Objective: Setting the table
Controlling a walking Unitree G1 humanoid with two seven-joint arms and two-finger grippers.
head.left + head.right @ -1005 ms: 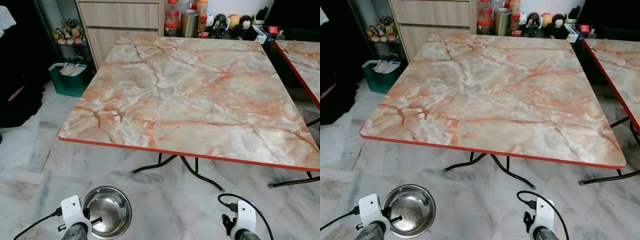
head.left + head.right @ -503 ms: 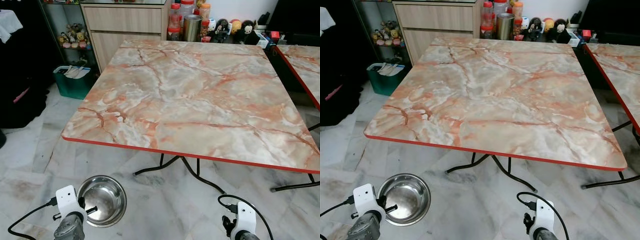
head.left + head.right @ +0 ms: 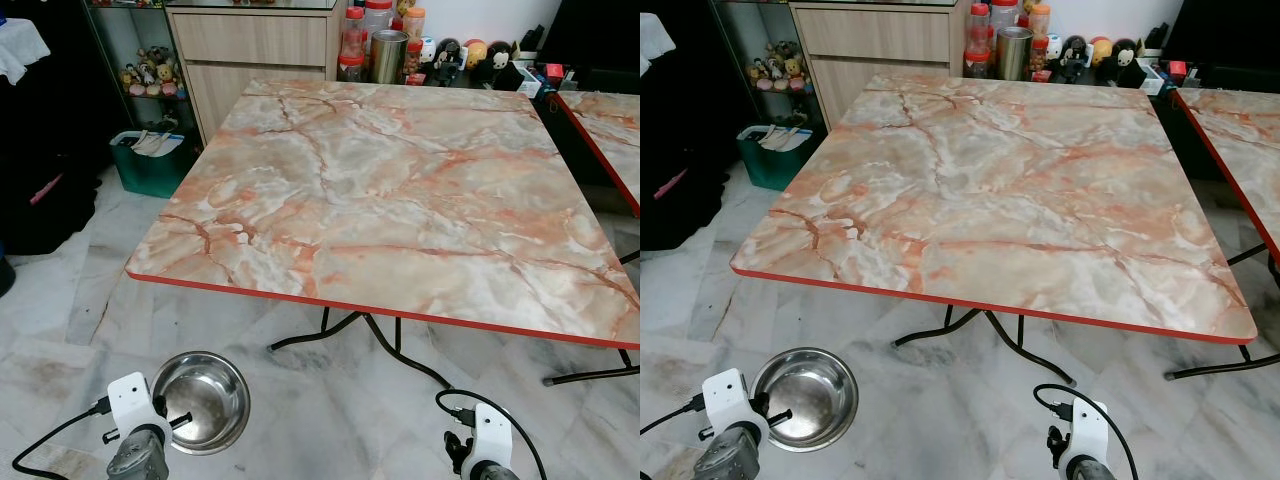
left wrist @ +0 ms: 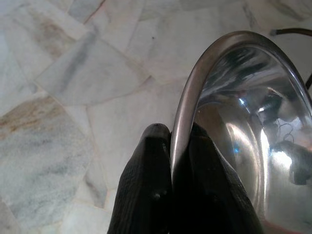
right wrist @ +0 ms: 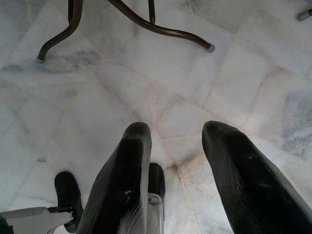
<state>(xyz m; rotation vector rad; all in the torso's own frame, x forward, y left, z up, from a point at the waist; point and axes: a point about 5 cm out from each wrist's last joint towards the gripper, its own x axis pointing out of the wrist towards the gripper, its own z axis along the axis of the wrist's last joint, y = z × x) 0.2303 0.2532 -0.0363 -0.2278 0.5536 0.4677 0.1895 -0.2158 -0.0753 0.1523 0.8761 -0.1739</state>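
1. Left eye view: a square marble-patterned worktop (image 3: 400,190) with a red edge stands on dark metal legs (image 3: 360,335) over a pale marble floor (image 3: 60,330). Its surface carries nothing. The steel bowl (image 3: 205,400) is held low at the robot's left, above the floor and short of the worktop's near edge. Beyond the far edge stands a wooden cabinet (image 3: 250,45), with jars and a metal canister (image 3: 387,55) beside it, and a green bin (image 3: 150,160) sits on the floor at far left.
2. Right eye view: the same scene. A second worktop (image 3: 1240,140) of like pattern stands to the right, just apart from the first. The right arm's white wrist unit (image 3: 1085,435) hangs low over the floor.
3. Left wrist view: the left gripper (image 4: 171,146) is clamped on the bowl's rim, one black finger (image 4: 146,190) outside the wall and the other inside. The floor lies beneath.
4. Right wrist view: the right gripper (image 5: 175,131) hangs with its fingers (image 5: 122,180) apart, holding nothing, above the floor near the worktop's legs.
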